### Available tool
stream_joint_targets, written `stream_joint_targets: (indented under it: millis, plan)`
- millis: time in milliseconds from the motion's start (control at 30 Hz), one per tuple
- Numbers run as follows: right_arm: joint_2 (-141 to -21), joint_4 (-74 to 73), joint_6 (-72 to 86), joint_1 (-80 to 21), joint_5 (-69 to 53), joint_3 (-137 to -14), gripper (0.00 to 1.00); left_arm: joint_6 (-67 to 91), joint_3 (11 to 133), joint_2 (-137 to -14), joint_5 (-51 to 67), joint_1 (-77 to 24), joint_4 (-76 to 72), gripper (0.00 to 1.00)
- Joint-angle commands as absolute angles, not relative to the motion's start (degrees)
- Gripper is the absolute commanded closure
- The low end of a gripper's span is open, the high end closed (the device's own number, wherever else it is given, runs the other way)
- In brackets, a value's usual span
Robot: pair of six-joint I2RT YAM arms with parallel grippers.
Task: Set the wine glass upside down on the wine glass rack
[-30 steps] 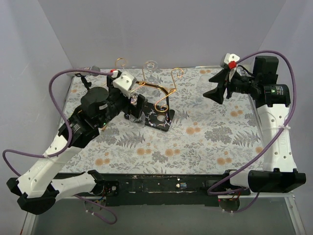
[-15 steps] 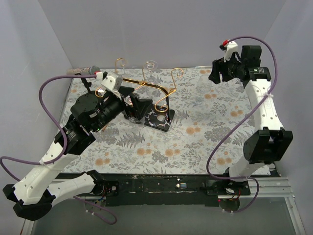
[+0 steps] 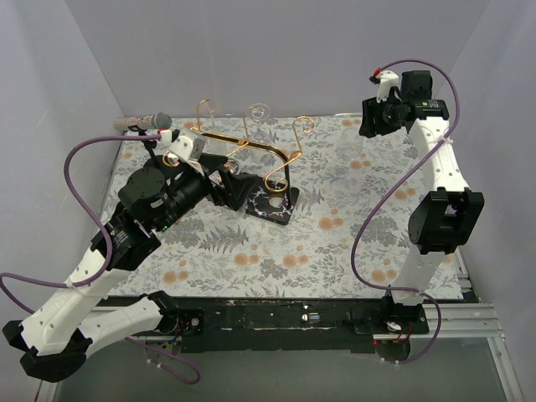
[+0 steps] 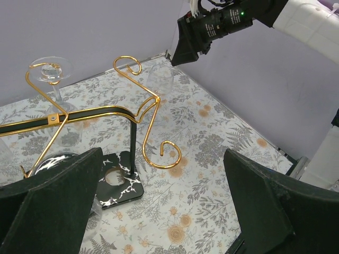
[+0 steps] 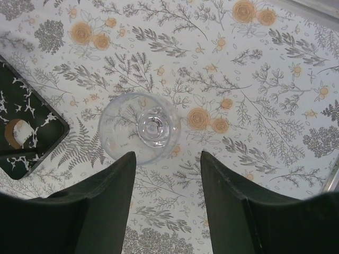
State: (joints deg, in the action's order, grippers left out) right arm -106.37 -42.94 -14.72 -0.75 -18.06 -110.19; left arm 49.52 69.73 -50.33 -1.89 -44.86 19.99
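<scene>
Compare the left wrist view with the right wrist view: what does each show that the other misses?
Only the left wrist view shows the gold wire of the wine glass rack, a glass hanging upside down on it, and the right end effector near the wall. Only the right wrist view looks straight down into the upright wine glass on the floral cloth, beyond its own open fingers. Both show the rack's black veined base and that cloth.

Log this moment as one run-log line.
left fingers: open, by wine glass rack | right fingers: open, above upright wine glass | grip: none
</scene>
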Motion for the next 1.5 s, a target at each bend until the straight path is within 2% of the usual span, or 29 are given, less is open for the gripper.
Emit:
stream_joint_targets:
  millis: [0, 967, 1200, 1467]
  plan:
    - [-107.75, -44.03, -15.64, -1.14, -17.49, -112.41, 0.41, 49.92, 68.99, -49.40, -2.37, -44.91, 19.07, 0.02]
    - [-110.66, -43.50, -20.65, -3.69, -10.55, -111.97, 0.74, 52.47, 66.18, -46.85, -2.81, -44.91, 19.60, 0.02]
    - [-109.34, -43.07, -22.06, -3.95, -10.02, -111.01, 0.88, 52.82, 66.01, -46.67, -2.72, -45.00, 19.60, 0.02]
    - [-105.12, -41.92, -24.87, -4.31, -10.80, -107.49, 0.94, 53.96, 64.95, -45.35, -2.29, -44.91, 18.81, 0.02]
